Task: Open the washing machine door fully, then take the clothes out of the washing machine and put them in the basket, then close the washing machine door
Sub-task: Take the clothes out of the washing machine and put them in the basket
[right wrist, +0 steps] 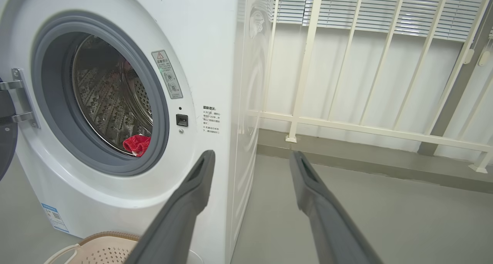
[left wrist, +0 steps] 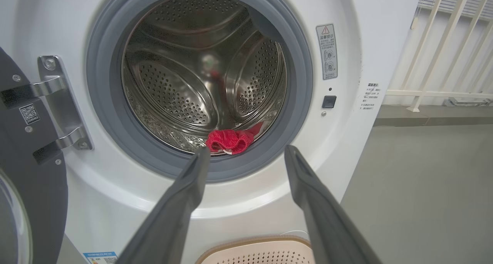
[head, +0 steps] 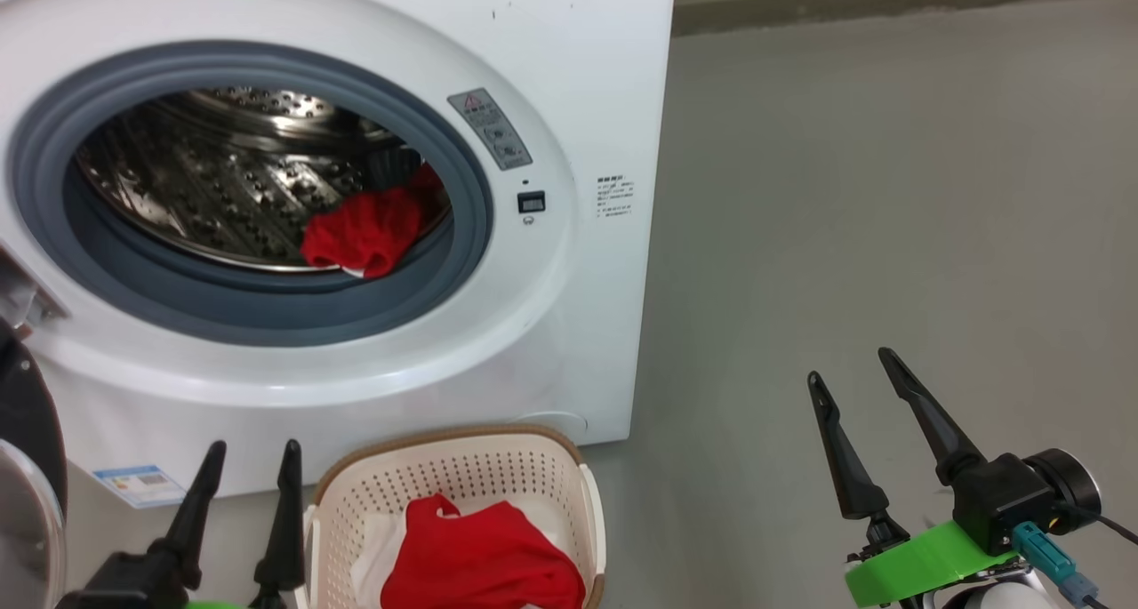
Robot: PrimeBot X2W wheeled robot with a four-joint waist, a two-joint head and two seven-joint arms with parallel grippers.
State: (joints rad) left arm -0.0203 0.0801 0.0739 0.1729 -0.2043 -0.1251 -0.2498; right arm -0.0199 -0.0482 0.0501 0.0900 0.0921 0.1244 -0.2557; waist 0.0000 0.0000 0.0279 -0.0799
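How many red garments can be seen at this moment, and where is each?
2. The first garment lies at the front lip of the drum inside the washing machine; the second garment lies in the basket in front of it. More could be hidden underneath.

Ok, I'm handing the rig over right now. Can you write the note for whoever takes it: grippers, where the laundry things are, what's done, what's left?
Left gripper: open, empty, low beside the basket, pointing toward the drum.
Right gripper: open, empty, above the floor right of the washing machine.
Washing machine door: swung open to the left.
Clothes: one red garment in the drum, near the front lip; one red garment in the basket, which stands in front of the machine.
Done: door opened, one garment in the basket.
Left: take out the drum garment, put it in the basket, close the door.
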